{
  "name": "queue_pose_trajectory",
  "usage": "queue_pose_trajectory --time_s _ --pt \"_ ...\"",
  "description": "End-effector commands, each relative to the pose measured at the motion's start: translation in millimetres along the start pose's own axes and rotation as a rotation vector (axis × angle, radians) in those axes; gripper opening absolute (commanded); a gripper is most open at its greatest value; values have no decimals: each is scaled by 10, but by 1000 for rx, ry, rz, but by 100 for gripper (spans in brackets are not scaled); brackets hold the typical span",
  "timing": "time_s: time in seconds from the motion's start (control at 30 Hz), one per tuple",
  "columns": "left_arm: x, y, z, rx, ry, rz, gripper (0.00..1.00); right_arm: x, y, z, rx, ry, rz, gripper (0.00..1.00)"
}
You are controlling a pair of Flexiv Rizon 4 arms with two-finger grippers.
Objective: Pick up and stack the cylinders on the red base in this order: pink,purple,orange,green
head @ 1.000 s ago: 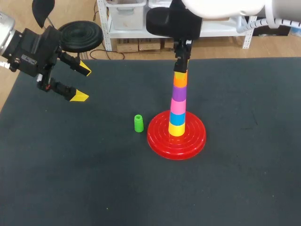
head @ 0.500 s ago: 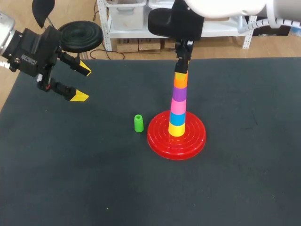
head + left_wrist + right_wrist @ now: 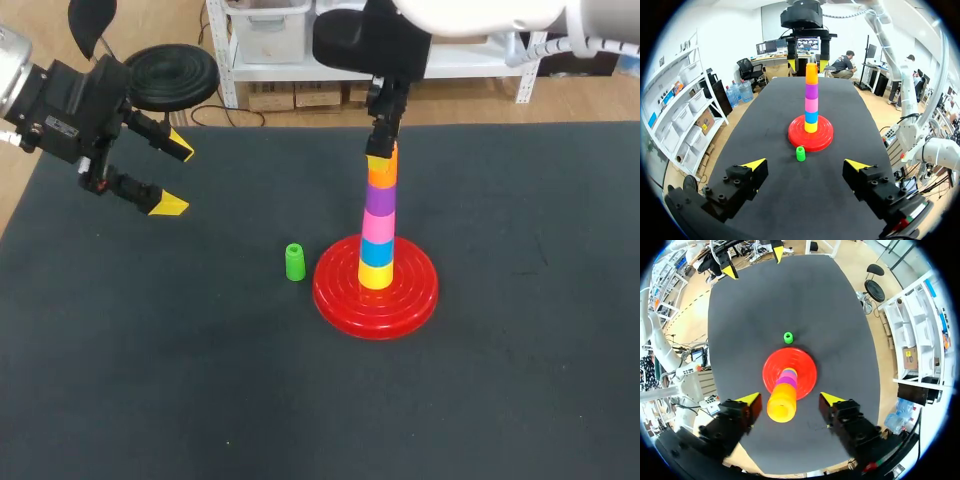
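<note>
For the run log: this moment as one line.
orange cylinder: top of pile on red base | green cylinder: on table beside base | right gripper: open, above orange cylinder | left gripper: open, off aside

Left claw [image 3: 175,177], right claw [image 3: 790,400]: both agape.

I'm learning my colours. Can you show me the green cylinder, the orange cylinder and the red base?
green cylinder [image 3: 294,262], head view, on its side.
orange cylinder [image 3: 381,175], head view, on its side.
red base [image 3: 412,303], head view, on its bare ringed rim.

Bare worktop [image 3: 150,350] lies between my left end effector [image 3: 176,178] and the green cylinder [image 3: 294,262]; the red base [image 3: 335,295] and its stack [image 3: 378,225] crowd the cylinder's other side.
</note>
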State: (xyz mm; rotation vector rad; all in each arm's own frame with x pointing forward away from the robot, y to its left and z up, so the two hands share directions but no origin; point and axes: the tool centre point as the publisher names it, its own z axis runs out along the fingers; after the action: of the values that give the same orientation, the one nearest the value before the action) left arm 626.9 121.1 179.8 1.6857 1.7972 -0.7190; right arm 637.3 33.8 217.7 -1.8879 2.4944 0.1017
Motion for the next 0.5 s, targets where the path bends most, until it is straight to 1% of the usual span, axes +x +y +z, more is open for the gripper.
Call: queue_pose_trajectory --time_s 0.03,0.1,0.27,0.5 --pt "4 -8 2 -3 0 0 100 46 33 -23 14 -14 -5 100" --pt "4 -8 2 -3 0 0 100 17 23 -31 17 -13 -14 100" --pt "4 -8 2 -3 0 0 100 -156 -4 -34 30 -4 -62 100" --pt "4 -8 2 -3 0 0 100 -379 -42 4 26 0 -121 100"
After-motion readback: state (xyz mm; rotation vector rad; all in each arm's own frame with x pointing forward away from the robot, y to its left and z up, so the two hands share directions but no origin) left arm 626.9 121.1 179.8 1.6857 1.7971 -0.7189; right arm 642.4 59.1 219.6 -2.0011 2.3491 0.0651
